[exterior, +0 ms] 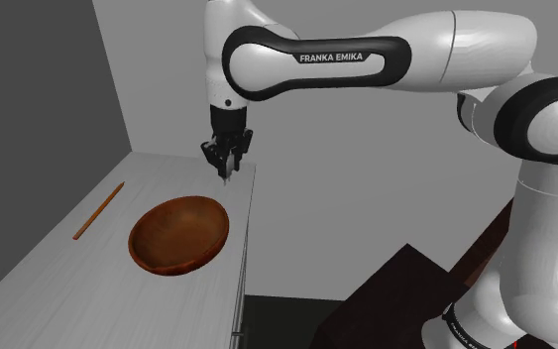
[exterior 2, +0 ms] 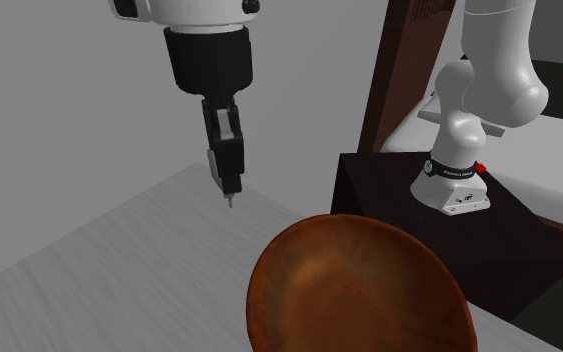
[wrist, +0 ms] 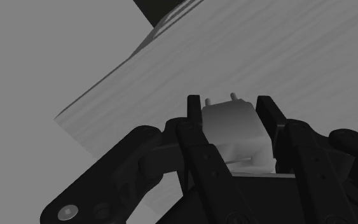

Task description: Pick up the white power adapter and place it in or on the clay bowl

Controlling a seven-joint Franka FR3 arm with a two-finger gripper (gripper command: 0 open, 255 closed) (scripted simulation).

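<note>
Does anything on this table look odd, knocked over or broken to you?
Nothing stands out. The brown bowl sits whole on the grey table, near its edge; a thin stick lies flat beside it; the end effector clasps a small white adapter between its fingers.

The black gripper (wrist: pixel 229 107) clasps a pale grey power adapter (wrist: pixel 233 127) between its two fingers (wrist: pixel 193 113), the prongs (wrist: pixel 234 97) pointing away from the hand, above a pale grained tabletop (wrist: pixel 285 51) whose edge borders a plain grey area (wrist: pixel 37 57).

Two exterior views, both on bowl (exterior: pixel 179 234)
</note>
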